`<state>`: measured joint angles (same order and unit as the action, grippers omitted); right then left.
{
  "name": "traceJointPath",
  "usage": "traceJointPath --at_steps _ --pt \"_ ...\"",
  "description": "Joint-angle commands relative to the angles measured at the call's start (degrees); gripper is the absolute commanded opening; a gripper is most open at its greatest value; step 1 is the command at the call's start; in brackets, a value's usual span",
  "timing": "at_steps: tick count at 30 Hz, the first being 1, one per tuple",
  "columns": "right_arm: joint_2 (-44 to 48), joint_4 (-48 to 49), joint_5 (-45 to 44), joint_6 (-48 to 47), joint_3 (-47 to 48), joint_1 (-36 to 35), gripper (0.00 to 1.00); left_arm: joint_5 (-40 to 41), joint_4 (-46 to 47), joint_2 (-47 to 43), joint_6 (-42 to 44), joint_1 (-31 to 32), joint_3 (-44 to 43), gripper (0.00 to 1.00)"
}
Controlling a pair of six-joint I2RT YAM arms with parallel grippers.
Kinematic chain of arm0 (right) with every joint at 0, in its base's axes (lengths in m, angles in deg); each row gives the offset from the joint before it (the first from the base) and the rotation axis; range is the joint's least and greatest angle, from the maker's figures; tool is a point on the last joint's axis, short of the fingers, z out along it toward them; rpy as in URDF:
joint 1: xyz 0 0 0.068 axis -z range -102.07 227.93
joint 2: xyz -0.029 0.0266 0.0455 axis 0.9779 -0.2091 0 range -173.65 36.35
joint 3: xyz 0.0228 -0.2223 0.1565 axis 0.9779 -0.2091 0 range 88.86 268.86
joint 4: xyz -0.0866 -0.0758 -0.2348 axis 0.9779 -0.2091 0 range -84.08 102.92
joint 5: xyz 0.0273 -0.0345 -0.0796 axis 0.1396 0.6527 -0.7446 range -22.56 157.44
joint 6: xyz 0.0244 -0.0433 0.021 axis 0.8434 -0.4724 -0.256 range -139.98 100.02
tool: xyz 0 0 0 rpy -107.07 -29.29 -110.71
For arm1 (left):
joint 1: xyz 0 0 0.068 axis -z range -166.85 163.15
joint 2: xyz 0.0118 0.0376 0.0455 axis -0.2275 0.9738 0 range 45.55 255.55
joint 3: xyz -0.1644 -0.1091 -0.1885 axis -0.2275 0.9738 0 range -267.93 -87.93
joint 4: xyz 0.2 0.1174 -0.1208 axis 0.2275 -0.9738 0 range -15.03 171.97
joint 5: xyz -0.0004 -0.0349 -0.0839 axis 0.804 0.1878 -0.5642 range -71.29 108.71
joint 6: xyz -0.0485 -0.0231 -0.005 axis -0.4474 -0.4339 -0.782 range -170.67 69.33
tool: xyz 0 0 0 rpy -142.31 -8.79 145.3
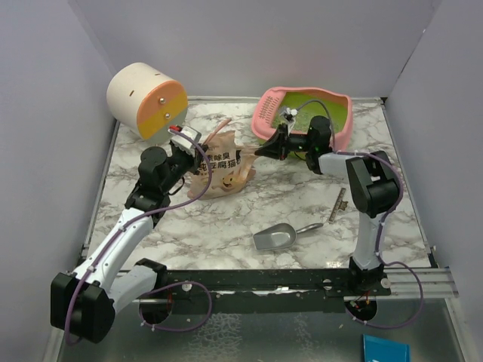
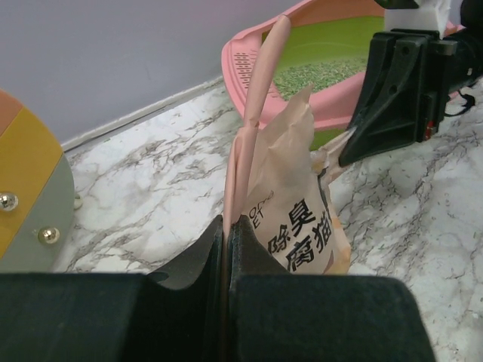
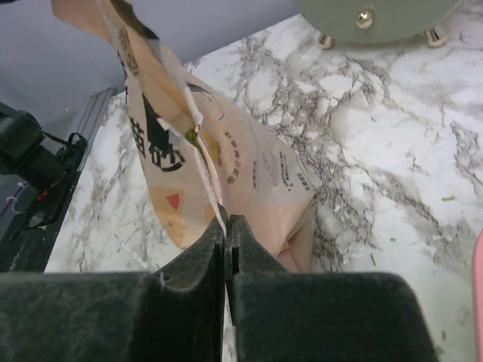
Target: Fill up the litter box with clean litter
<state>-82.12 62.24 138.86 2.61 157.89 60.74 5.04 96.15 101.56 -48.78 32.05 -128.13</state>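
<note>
The litter box (image 1: 266,113) sits at the far right of the marble-patterned surface (image 1: 226,226), its pink slotted rim surrounding a lime-green basin. In the left wrist view, the clean litter (image 2: 315,69) appears as a layer of pale green-grey granules on the basin floor. The beige printed bag (image 1: 224,175) stands slumped on the surface to the left of the litter box, apart from it, between the box and the cream-and-orange cylinder (image 1: 146,99), which lies on its side at the far left. The left gripper (image 1: 198,154) meets the bag from the left; its jaws are clenched on a pink strip at the bag's edge, and the strip rises upright from between them. The right gripper (image 1: 261,151) reaches in from the litter box side; its jaws are clenched on a thin pale edge of the bag's upper part. The bag's top is stretched between the two grippers, and its base rests on the surface. A grey metal scoop (image 1: 276,238) lies on the near part of the surface, well apart from the bag, with its handle pointing right. A small narrow metal piece (image 1: 339,204) lies to the right of the scoop.
</note>
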Motion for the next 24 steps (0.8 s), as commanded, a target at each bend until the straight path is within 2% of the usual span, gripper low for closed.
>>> traceJointPath --at_steps 1,8,13,14,16,18,21,24 --pt "10.8 -3.2 -10.0 -3.1 -8.2 -0.2 0.01 -0.5 0.4 0.9 2.9 -0.3 -5.8 0.0" --pt "26.0 -10.0 -16.6 -4.6 -18.1 -0.1 0.01 -6.3 -1.7 2.5 2.6 -0.3 -10.8 0.0" --pt "32.1 -20.1 -20.2 -7.7 -19.4 -0.1 0.01 -8.1 -1.7 1.5 2.2 -0.3 -10.2 0.0" --pt "33.1 -21.7 -22.2 -8.0 -19.9 0.1 0.01 -7.1 -1.4 0.8 2.2 -0.3 -9.0 0.06" --pt "34.6 -24.0 -25.2 -8.3 -21.1 0.8 0.01 -3.6 0.2 -1.1 1.0 -0.4 -5.9 0.37" --pt "35.4 -25.9 -26.4 -8.5 -21.7 1.7 0.01 -2.0 2.8 -3.6 -0.3 -0.5 -2.0 0.61" --pt "35.9 -27.2 -27.3 -8.8 -22.7 2.3 0.01 -1.2 5.9 -7.0 -3.9 -1.2 3.0 0.79" --pt "36.5 -27.4 -27.5 -9.0 -23.5 2.6 0.01 -4.6 10.1 -10.0 -7.4 -3.3 8.2 0.85"
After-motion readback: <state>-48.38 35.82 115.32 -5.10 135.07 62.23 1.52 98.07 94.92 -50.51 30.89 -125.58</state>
